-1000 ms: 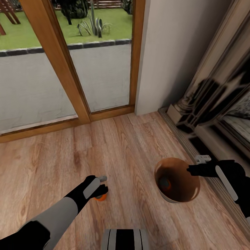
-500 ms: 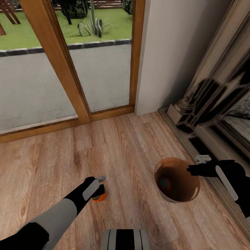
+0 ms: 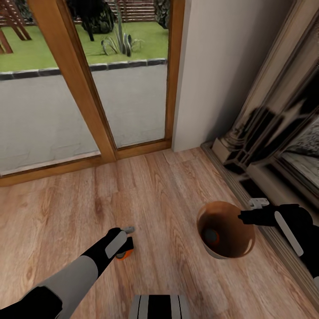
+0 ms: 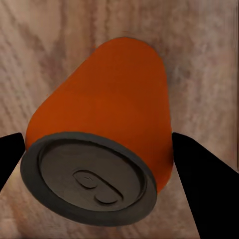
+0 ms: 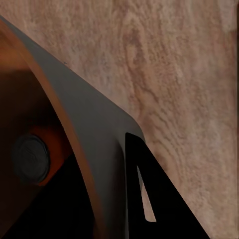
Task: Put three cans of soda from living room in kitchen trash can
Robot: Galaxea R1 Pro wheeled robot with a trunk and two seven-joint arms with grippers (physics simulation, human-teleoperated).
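Your left pincer point(image 3: 127, 243) is down at the wood floor point(image 3: 159, 190), its two dark fingers point(image 4: 199, 184) standing on either side of an orange can point(image 3: 125, 254); in the left wrist view that can point(image 4: 107, 129) sits between them with its dark top toward the camera, though you cannot tell from here whether the fingers press it or merely flank it. Your right pincer point(image 3: 246, 216) holds the bin point(image 3: 212, 251) by its wall, one finger inside and one outside, above the floor just beside the cabinet base at your right. Inside the bin's brown wall point(image 5: 30, 99) lies a second orange can point(image 3: 211, 236), and the right wrist view shows its dark end point(image 5: 31, 158). Ahead of you is a wood-framed glass door point(image 3: 84, 88) with grass beyond.
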